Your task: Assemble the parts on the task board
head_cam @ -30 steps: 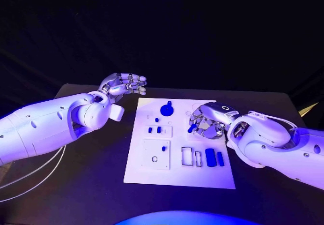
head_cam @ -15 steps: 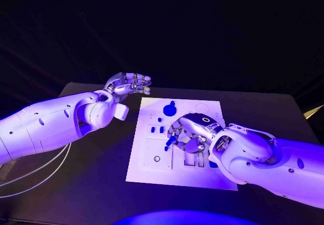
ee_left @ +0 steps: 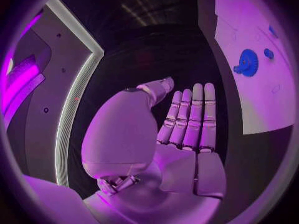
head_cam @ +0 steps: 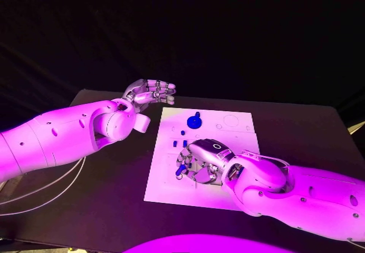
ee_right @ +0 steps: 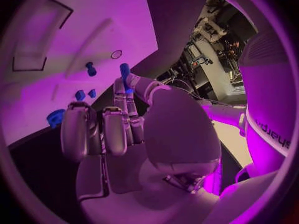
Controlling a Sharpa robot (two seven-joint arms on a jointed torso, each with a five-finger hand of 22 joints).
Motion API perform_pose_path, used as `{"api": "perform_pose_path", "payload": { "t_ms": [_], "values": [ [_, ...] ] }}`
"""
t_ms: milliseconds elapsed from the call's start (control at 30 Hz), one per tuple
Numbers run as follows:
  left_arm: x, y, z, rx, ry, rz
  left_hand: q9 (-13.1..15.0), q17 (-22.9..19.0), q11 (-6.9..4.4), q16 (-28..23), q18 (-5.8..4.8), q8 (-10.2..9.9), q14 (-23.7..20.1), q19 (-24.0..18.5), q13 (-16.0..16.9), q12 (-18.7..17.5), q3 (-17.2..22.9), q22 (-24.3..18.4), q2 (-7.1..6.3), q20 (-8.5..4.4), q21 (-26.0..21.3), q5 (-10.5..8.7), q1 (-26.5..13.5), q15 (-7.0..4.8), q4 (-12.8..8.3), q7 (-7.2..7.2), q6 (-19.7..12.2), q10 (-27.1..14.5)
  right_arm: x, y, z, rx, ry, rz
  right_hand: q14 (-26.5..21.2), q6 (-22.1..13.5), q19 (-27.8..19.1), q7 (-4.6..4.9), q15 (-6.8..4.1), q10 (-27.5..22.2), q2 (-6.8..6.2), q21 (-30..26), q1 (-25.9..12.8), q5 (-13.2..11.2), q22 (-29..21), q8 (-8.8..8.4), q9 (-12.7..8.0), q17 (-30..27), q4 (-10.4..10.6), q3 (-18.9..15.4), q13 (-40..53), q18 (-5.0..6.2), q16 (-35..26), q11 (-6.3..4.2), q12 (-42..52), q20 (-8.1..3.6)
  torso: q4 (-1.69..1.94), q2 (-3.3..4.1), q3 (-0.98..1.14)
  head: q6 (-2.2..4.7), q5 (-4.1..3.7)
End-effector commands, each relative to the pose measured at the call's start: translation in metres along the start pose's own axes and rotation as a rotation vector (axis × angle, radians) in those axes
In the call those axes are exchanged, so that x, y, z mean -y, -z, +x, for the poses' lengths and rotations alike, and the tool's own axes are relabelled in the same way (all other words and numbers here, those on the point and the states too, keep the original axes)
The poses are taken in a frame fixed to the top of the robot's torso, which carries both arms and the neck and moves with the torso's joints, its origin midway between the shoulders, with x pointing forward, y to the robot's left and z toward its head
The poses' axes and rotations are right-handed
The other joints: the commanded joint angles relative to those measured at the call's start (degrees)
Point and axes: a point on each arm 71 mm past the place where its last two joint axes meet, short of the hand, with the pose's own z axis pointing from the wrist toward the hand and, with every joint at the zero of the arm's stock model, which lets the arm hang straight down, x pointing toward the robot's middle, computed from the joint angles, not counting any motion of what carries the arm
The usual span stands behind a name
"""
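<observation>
Pinching small blue part [head_cam: 181,170] btwn thumb and a finger, right hand [head_cam: 202,161] sits over task board [head_cam: 236,120], near-centre, w/ other fingers curled. Blue gear part [head_cam: 194,122] lies near board's far edge, apart from right hand. Left hand [head_cam: 150,93] raised just off board's far-left corner, fingers apart, holding nothing.

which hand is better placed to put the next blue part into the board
Right. The right hand is over the white board and pinches a small blue part at its fingertips. The left hand is raised off the board's far left corner, holding nothing.
</observation>
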Motion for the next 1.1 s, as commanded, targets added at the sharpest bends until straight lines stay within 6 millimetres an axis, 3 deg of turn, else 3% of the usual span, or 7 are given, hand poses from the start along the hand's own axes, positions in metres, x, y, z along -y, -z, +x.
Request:
{"api": "perform_pose_path", "payload": {
  "t_ms": [33,1100],
  "values": [
    [0.001,-0.001,0.003,-0.021,0.013,0.005,-0.10,-0.08,0.16,-0.27,0.59,0.12,0.33,0.47,-0.08,-0.30,-0.35,-0.09,0.46,0.03,-0.40,0.08,-0.21,0.08,0.11,1.65,-0.40,0.32,0.000,-0.002,0.004,-0.011,0.018,-0.017,2.54,0.45,2.56,-0.02,-0.38,0.46,0.27,0.02,-0.43,0.17,9.06,2.25,3.62,0.04,-0.29,0.05,0.03,-0.38,0.21,0.08,-0.26,-0.52,0.05,0.02,0.05,-0.13,0.07],
    [0.001,0.000,0.000,-0.018,0.012,0.001,-0.11,-0.09,0.17,-0.34,0.59,0.15,0.35,0.54,-0.13,-0.29,-0.39,-0.19,0.50,0.04,-0.54,0.09,-0.22,0.09,0.15,1.65,-0.41,0.33,0.007,-0.007,0.016,-0.084,0.081,0.022,2.57,0.25,2.62,0.04,-0.32,0.70,0.07,0.30,-0.92,0.39,9.23,2.42,3.95,0.16,-0.42,-0.02,0.07,-0.43,0.31,0.16,-0.62,-0.49,-0.02,0.05,0.08,-0.69,0.28]
  ]
}}
